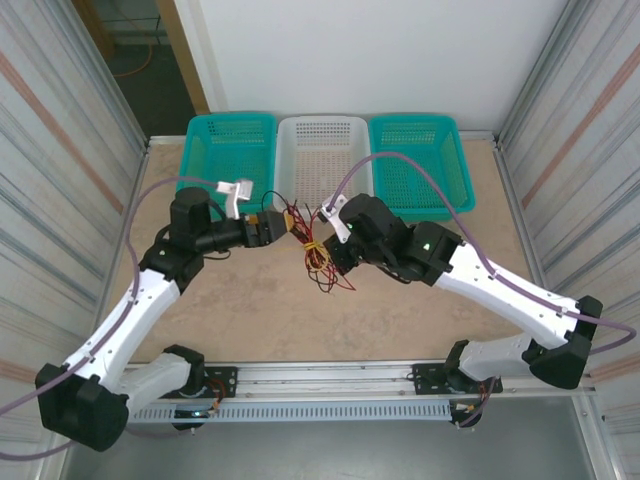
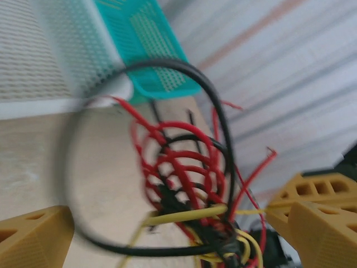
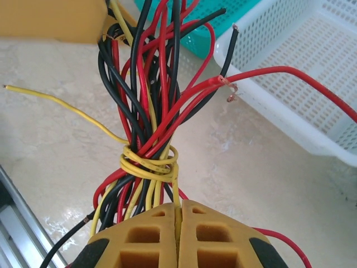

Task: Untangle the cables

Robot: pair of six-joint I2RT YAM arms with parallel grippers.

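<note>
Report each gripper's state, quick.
Left gripper: open, jaws wide apart, gripping nothing.
Right gripper: shut on the cables.

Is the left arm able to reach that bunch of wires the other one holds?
Probably yes: the left gripper is open right at the cables, nothing in between, while the right gripper clamps them.
</note>
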